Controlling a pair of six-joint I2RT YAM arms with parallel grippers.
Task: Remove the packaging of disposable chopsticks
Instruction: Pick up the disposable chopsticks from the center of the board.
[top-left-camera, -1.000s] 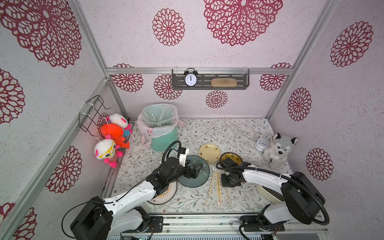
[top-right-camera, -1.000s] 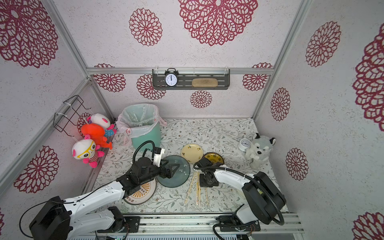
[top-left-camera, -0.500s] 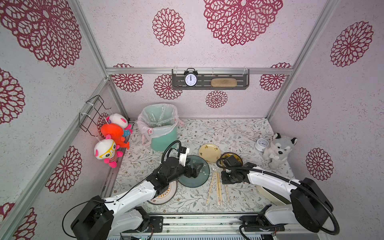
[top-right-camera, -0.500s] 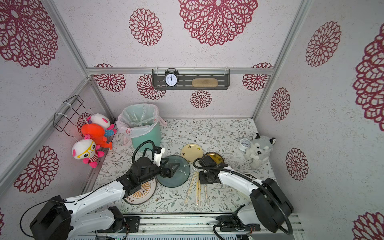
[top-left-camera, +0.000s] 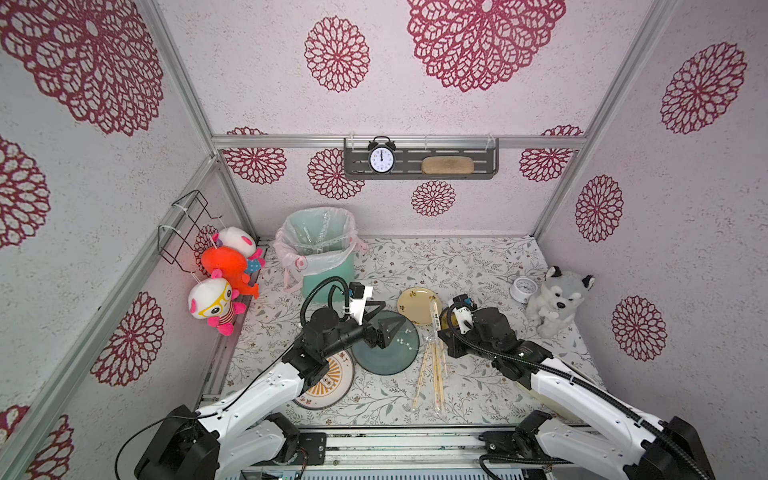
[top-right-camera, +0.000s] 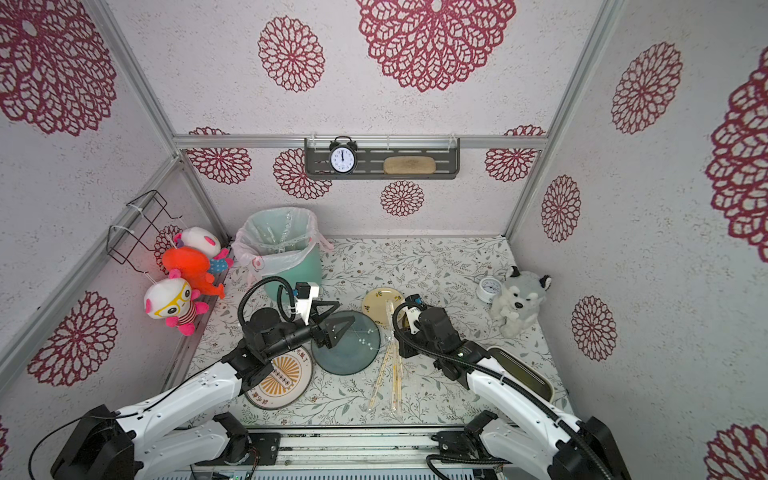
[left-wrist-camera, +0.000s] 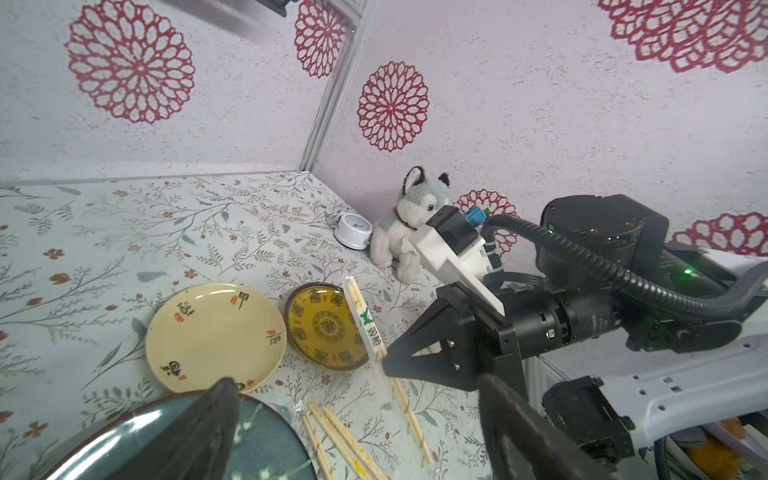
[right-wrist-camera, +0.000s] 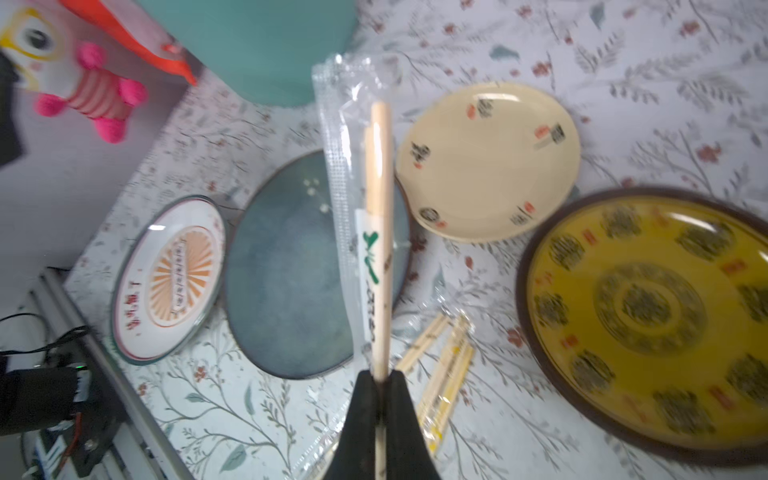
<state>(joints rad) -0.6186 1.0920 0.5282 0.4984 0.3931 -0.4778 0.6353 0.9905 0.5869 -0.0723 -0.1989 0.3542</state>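
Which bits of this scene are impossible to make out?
- Bin contents: both top views, crinkled liner hides them.
- Print on the packaging: right wrist view, blurred.
- Tray: both top views, right arm overlaps it.
- Small clock dial: top views, too small.

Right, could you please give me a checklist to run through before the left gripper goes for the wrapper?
1. Right gripper shut on the wrapped chopsticks: ok.
2. Sleeve has empty plastic past the stick tips to pinch: ok.
3. Left gripper open wide: ok.
4. Left gripper around the sleeve: not ok; it hovers above the dark plate, apart from the sleeve.
5. Sleeve already torn open at the held end: cannot tell.
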